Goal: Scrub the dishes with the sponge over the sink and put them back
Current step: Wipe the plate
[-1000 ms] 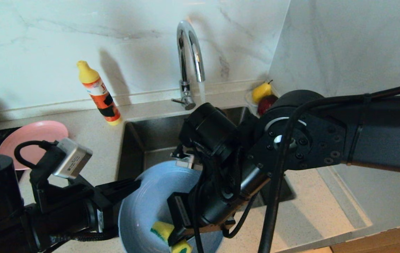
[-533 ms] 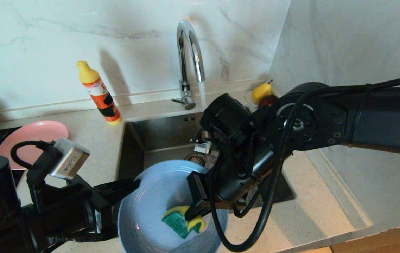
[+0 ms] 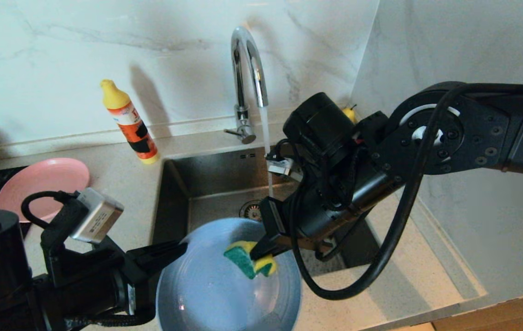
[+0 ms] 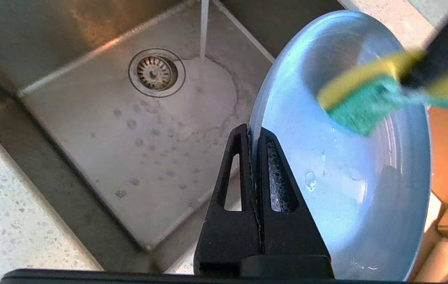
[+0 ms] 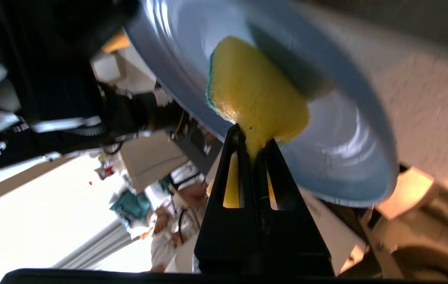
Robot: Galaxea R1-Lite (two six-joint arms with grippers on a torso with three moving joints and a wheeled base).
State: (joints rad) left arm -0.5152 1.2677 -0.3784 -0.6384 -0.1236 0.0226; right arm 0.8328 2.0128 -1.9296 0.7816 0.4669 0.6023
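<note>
The left end effector [image 4: 254, 136] is clamped on the rim of the blue plate [image 3: 215, 289], holding it tilted over the near edge of the sink [image 3: 210, 184]. The right end effector [image 3: 257, 252] reaches down from the far right and is closed tight on the sponge [image 3: 248, 260], squeezing its yellow body while the green side presses against the upper part of the plate's face, across the plate from the left end effector's grip. Water runs from the tap [image 3: 247, 82] into the basin beyond both end effectors, near the drain [image 4: 157, 72]. The pink plate [image 3: 40, 184] lies on the worktop [image 3: 118, 184], well off to the outer side of the left end effector. A soap bottle [image 3: 129, 122] stands beyond it.
</note>
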